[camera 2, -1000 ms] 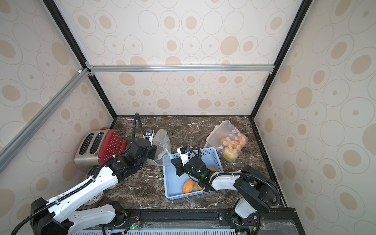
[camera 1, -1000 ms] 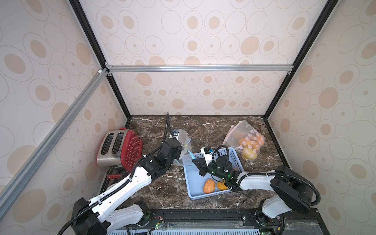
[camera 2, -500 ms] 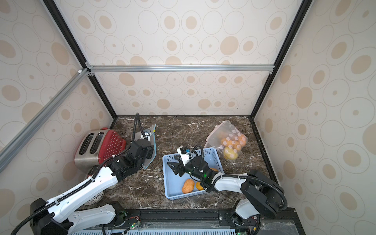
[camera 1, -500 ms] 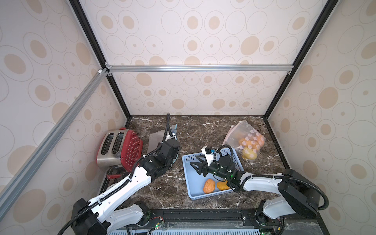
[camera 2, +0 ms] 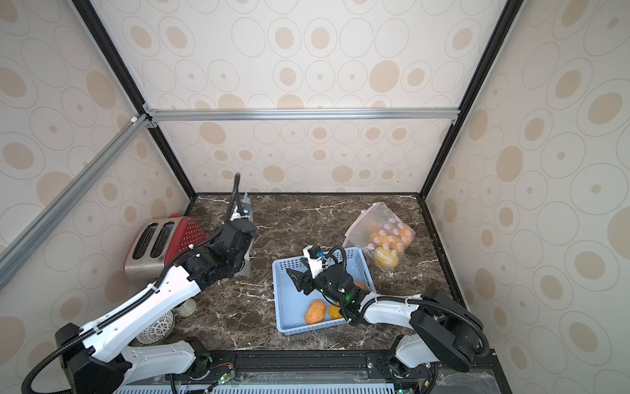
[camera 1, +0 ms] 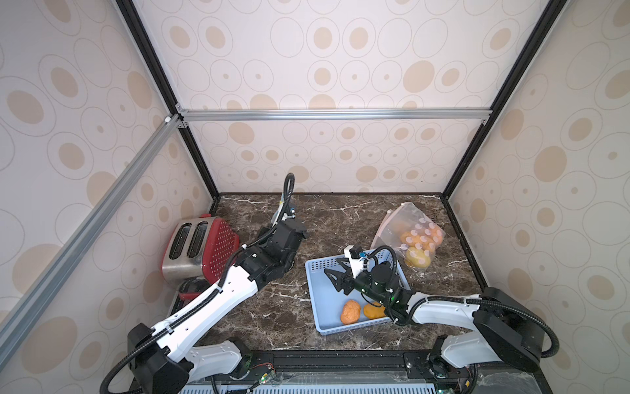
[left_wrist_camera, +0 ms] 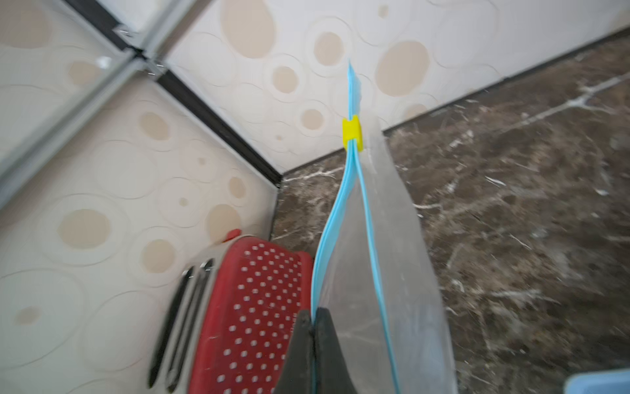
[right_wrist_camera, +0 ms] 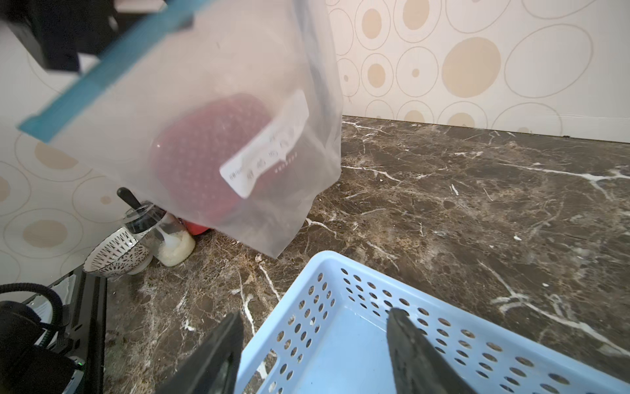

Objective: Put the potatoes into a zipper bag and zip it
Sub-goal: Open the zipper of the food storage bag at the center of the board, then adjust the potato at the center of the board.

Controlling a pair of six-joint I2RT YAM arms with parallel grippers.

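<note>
Two orange potatoes (camera 1: 350,312) (camera 2: 314,312) lie side by side in the blue basket (camera 1: 312,293) near its front edge. My left gripper (left_wrist_camera: 313,315) is shut on the blue rim of an empty clear zipper bag (left_wrist_camera: 385,273), which hangs beside the toaster with its mouth slightly apart. A yellow slider (left_wrist_camera: 351,133) sits near the far end of the zip. My right gripper (right_wrist_camera: 313,317) stands open over the basket's corner (right_wrist_camera: 341,273) with nothing between its fingers, well apart from the bag (right_wrist_camera: 218,102). In both top views it (camera 1: 335,274) hovers inside the basket.
A second clear bag (camera 1: 414,238) holding several potatoes lies at the back right. The red toaster (camera 1: 199,244) stands at the left wall. A patterned bowl (right_wrist_camera: 116,254) and a small jar (right_wrist_camera: 163,232) sit at the front left.
My right gripper has let go of the bag's rim, opened and drawn back over the basket. The left arm has swung the bag left towards the toaster.
</note>
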